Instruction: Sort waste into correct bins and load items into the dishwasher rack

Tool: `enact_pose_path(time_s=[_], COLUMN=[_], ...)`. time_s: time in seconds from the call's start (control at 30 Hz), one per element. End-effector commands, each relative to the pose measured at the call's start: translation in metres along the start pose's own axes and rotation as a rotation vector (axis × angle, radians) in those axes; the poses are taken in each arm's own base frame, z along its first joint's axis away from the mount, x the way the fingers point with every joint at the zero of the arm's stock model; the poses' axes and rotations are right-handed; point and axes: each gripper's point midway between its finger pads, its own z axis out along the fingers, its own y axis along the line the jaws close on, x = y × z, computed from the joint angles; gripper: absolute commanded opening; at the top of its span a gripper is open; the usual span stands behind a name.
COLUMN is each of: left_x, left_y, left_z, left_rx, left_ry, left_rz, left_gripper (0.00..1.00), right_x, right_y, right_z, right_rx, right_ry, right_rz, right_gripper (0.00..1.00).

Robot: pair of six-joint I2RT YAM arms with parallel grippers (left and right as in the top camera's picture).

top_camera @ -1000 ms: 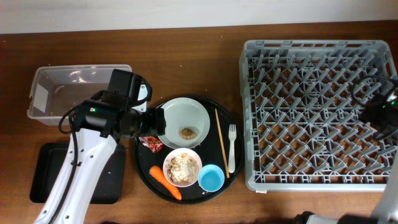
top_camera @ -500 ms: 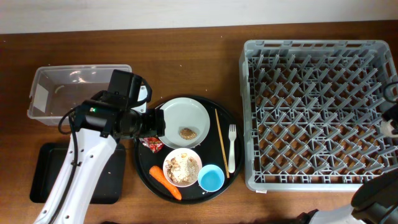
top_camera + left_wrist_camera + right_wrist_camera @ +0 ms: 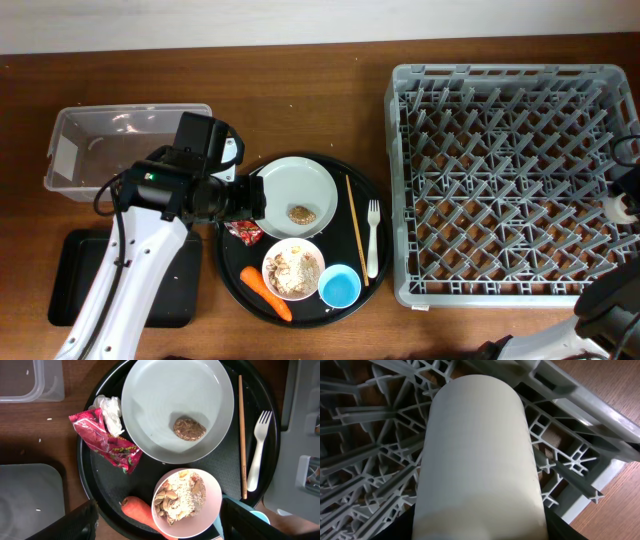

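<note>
My left gripper [image 3: 160, 530] hangs open over the round black tray, its dark fingers [image 3: 75, 522] high above the red wrapper and the pale plate's left rim. The pale plate [image 3: 177, 407] holds a brown scrap [image 3: 189, 428]. A red wrapper [image 3: 107, 445] and a white tissue wad [image 3: 111, 410] lie at the plate's left. Chopsticks [image 3: 242, 435], a white fork [image 3: 257, 450] and the blue cup [image 3: 340, 288] lie to the right. My right gripper [image 3: 477, 530] is shut on the white cup [image 3: 477, 450] over the right edge of the grey dishwasher rack [image 3: 500, 180].
The clear tub [image 3: 120, 140] stands at the back left and the shallow black tray [image 3: 80, 280] at the front left, partly under my left arm. The round black tray [image 3: 372, 200] sits mid-table. Bare wood [image 3: 610, 390] shows beyond the rack's outer wall.
My right arm has drawn back toward the front right, so only the cup's tip shows at the rack's right edge. The left arm has not moved.
</note>
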Motion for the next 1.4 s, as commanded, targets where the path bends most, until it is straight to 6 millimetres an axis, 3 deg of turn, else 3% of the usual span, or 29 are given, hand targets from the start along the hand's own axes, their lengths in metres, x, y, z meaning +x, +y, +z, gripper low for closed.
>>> enact_pose_path(time_s=[0.0, 0.17, 0.33, 0.4, 0.73, 0.83, 0.87, 0.9, 1.07, 1.23, 1.37], left_x=[0.001, 0.002, 0.001, 0.001, 0.002, 0.004, 0.004, 0.004, 0.005, 0.005, 0.005], left_y=[0.0, 0.0, 0.0, 0.0, 0.0, 0.0, 0.0, 0.0, 0.001, 0.001, 0.001], left_z=[-0.001, -0.001, -0.001, -0.001, -0.001, -0.001, -0.001, -0.001, -0.001, -0.001, -0.001], left_rx=[-0.003, -0.003, -0.003, -0.003, -0.004, -0.006, -0.006, -0.006, -0.007, -0.007, -0.007], left_ry=[0.002, 0.002, 0.002, 0.002, 0.005, 0.012, 0.013, 0.012, 0.015, 0.016, 0.016], left_rz=[0.016, 0.016, 0.016, 0.016, 0.015, 0.014, 0.014, 0.014, 0.014, 0.014, 0.014], left_gripper=[0.77, 0.77, 0.77, 0.77, 0.77, 0.77, 0.77, 0.77, 0.77, 0.77, 0.77], right_x=[0.0, 0.006, 0.004, 0.002, 0.006, 0.01, 0.011, 0.011, 0.006, 0.006, 0.006], right_y=[-0.007, -0.015, -0.014, -0.013, -0.003, -0.003, -0.004, -0.004, -0.019, -0.02, -0.024], right_z=[0.009, 0.016, 0.018, 0.018, 0.018, 0.018, 0.018, 0.018, 0.017, 0.019, 0.024], right_rx=[0.043, 0.086, 0.082, 0.076, 0.016, 0.018, 0.02, 0.023, 0.106, 0.115, 0.138], right_ry=[0.018, 0.031, 0.022, 0.016, 0.039, 0.055, 0.057, 0.057, 0.029, 0.024, 0.016], right_rz=[0.011, 0.009, 0.009, 0.01, 0.011, 0.009, 0.009, 0.009, 0.047, 0.06, 0.059], right_gripper=[0.29, 0.43, 0.84, 0.9, 0.92, 0.51, 0.46, 0.46, 0.69, 0.69, 0.82])
